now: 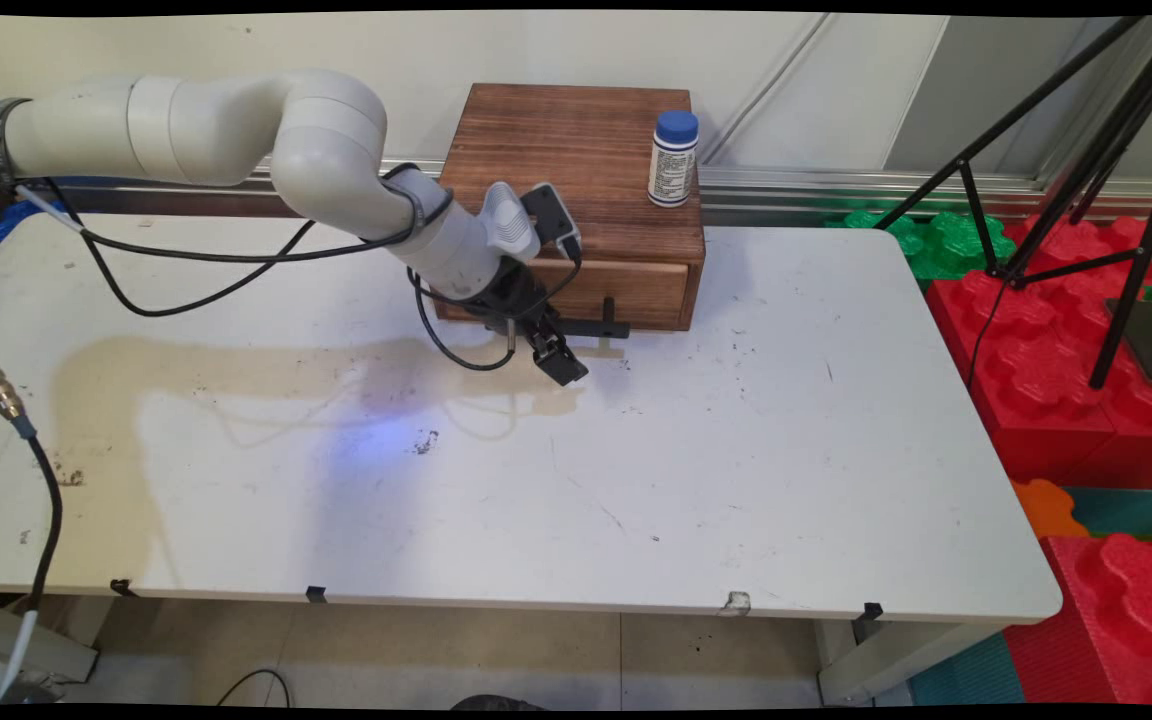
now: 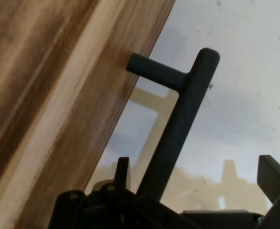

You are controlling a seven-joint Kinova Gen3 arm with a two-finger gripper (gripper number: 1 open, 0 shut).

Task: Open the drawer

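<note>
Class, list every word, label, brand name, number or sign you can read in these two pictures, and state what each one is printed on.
No text can be read in either view.
White bottle with a blue cap on the wooden drawer box: its label carries lines of print, too small to read.
Drawer front and black handle in the hand view: no lettering.

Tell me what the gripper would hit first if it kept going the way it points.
Probably the black drawer handle between its fingers, then the white table below; the gripper angles downward. Depth is unclear.
</note>
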